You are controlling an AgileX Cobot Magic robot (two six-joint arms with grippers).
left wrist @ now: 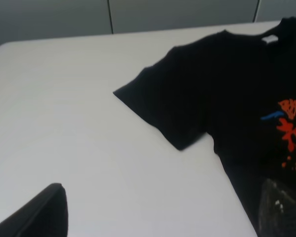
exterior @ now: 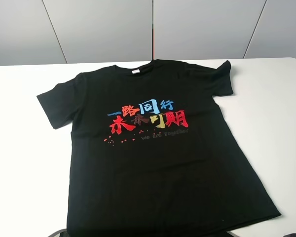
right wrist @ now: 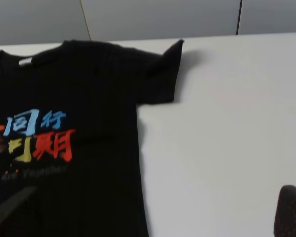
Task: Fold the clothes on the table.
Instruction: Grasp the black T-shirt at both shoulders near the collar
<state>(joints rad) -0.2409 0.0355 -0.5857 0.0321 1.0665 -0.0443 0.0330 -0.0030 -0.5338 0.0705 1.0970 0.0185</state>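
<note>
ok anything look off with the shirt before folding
Mostly fine: the T-shirt lies flat, print up. Only the sleeve on the high view's right looks bunched, its far corner peaking up, while the other sleeve lies spread flat.

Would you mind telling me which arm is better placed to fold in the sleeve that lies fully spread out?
Probably the left. The spread sleeve of the T-shirt lies on its side of the table, ahead of the open left gripper; the other sleeve is partly curled.
</note>
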